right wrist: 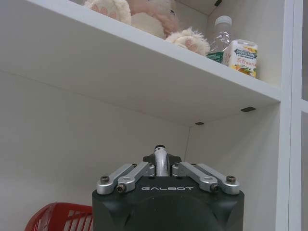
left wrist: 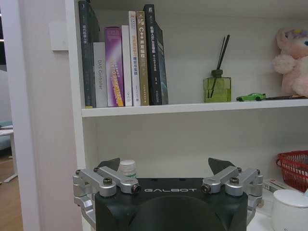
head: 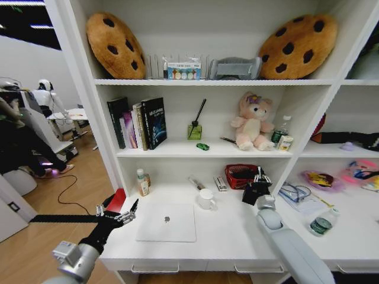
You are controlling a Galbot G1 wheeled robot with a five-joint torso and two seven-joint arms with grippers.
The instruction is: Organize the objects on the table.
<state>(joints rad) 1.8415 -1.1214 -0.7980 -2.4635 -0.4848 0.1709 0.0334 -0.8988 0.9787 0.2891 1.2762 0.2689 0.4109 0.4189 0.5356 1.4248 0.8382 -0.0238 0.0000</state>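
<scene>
White shelving ahead of me, a wooden floor off to my left

The white shelf unit (head: 207,83) rises in tiers against a pale back wall; to my left lies wood-plank floor (head: 83,177) crossed by a black cable (head: 68,192); farther back stands a white desk (head: 71,115).

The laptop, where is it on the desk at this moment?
In the head view the closed laptop lies flat on the left half of the desk, beside the open left gripper and in front of the white mug.
</scene>
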